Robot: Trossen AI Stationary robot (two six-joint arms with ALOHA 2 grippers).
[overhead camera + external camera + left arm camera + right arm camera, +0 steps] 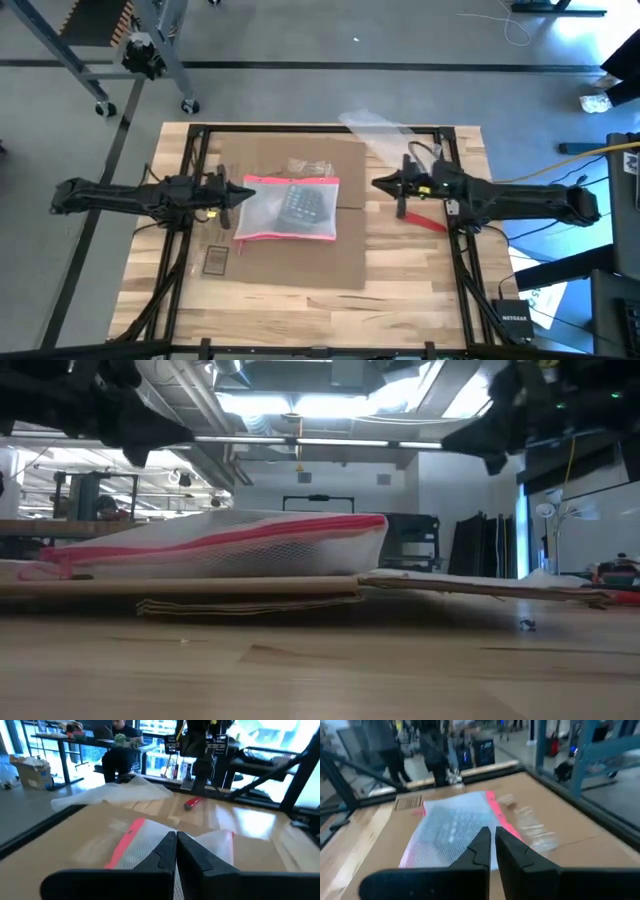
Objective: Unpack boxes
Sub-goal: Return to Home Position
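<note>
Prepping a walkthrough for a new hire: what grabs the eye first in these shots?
The white mesh pouch with a pink-red zip edge lies mid-table on the flattened brown cardboard box, with a dark item showing through it. Next come the left gripper and right gripper, both shut, hanging above the table on either side of the pouch. A small red object lies by the right arm.

cardboard box (pixel 300 262) is showing plain brown, small dark label (pixel 215 262) near one corner; mesh pouch (pixel 262 212) is reading white, fine grid weave, pink-red zip edging; calculator (pixel 305 205) is showing dark grey through the mesh; tool handle (pixel 428 222) is showing red; tabletop (pixel 420 300) is showing pale wood grain
</note>
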